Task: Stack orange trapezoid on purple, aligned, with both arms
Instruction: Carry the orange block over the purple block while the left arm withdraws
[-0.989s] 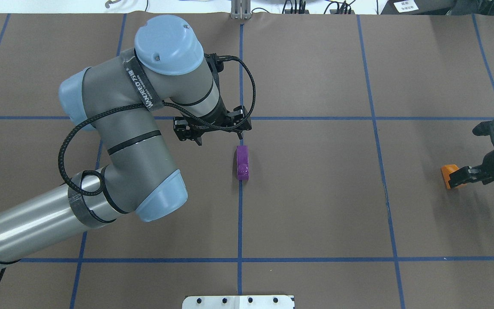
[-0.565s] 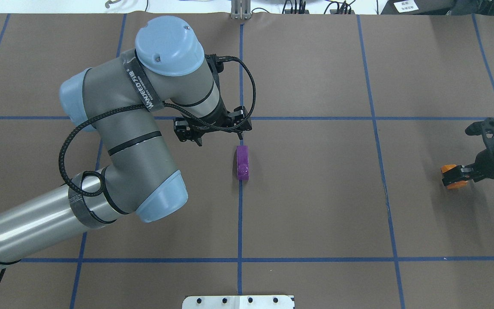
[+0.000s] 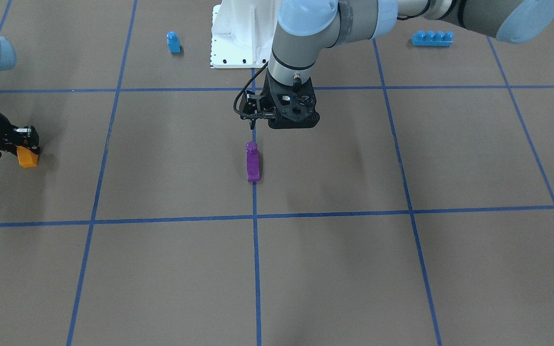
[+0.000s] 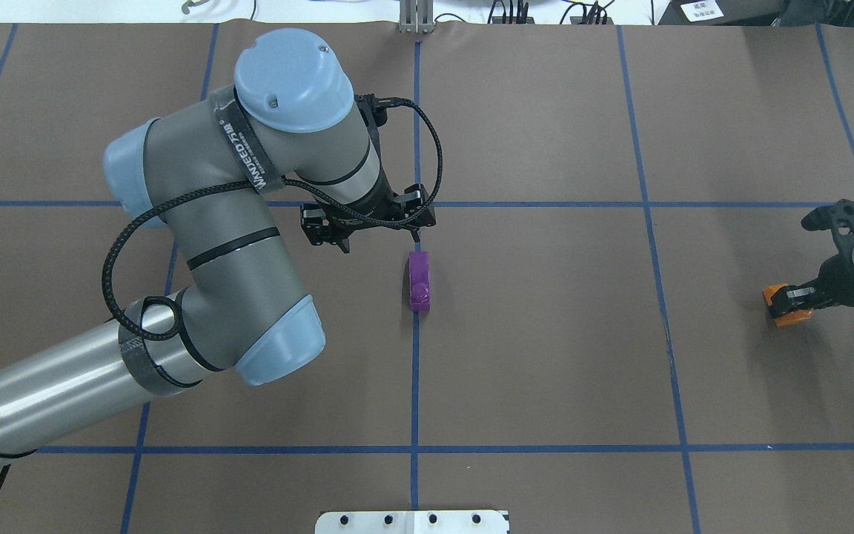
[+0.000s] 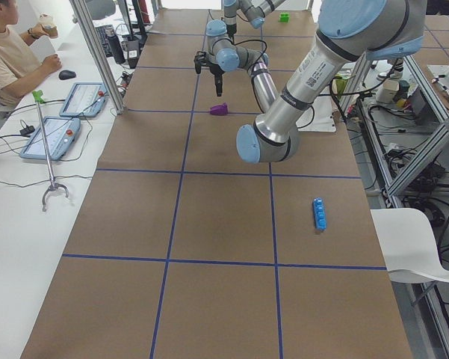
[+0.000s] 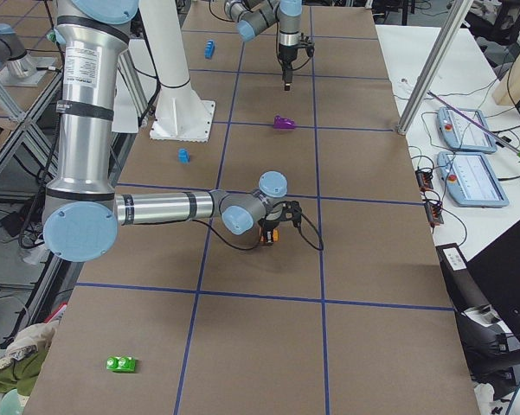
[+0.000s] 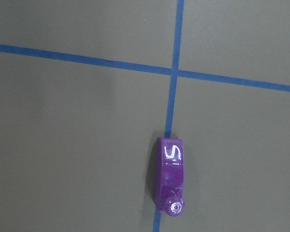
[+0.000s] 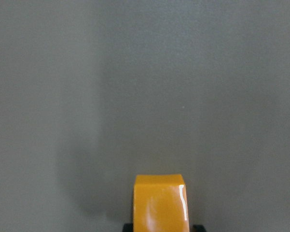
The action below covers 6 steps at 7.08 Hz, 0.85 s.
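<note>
The purple block lies on its side on the centre tape line; it also shows in the front view and the left wrist view. My left gripper hangs above the table just behind the purple block, apart from it, open and empty. It also shows in the overhead view. My right gripper is at the table's far right, closing on the orange trapezoid, at or just above the table. The orange trapezoid also shows in the front view and fills the bottom of the right wrist view.
A small blue single-stud block and a long blue brick lie on either side of the white robot base. A green block lies at the table's right end. An operator sits beside the table.
My right wrist has swung a little, and the orange trapezoid now sits more under its fingers. The left arm and the purple block have not moved.
</note>
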Each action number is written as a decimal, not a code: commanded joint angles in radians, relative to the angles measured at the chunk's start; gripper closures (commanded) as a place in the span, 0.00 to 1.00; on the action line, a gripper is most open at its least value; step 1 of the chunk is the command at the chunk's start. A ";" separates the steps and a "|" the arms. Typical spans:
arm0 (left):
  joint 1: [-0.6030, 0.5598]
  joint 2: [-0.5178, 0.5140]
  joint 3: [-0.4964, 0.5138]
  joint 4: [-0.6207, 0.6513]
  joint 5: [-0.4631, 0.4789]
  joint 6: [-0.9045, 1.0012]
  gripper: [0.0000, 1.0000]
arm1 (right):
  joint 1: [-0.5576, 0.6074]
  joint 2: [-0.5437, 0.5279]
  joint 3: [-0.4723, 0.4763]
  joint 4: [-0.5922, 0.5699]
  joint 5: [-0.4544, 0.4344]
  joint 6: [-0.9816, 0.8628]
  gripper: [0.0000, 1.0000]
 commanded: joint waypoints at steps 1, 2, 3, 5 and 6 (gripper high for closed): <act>-0.002 0.000 -0.001 -0.002 0.000 0.000 0.00 | 0.001 -0.013 0.094 -0.016 -0.001 0.003 1.00; -0.007 0.017 -0.028 -0.002 0.000 0.002 0.00 | -0.002 0.005 0.114 -0.020 -0.002 0.041 1.00; -0.007 0.103 -0.108 -0.005 0.002 0.022 0.00 | -0.003 0.066 0.124 -0.033 -0.008 0.137 1.00; -0.019 0.255 -0.246 -0.005 0.002 0.100 0.00 | -0.032 0.240 0.128 -0.184 -0.014 0.217 1.00; -0.026 0.308 -0.281 -0.005 0.002 0.114 0.00 | -0.057 0.334 0.128 -0.259 -0.016 0.283 1.00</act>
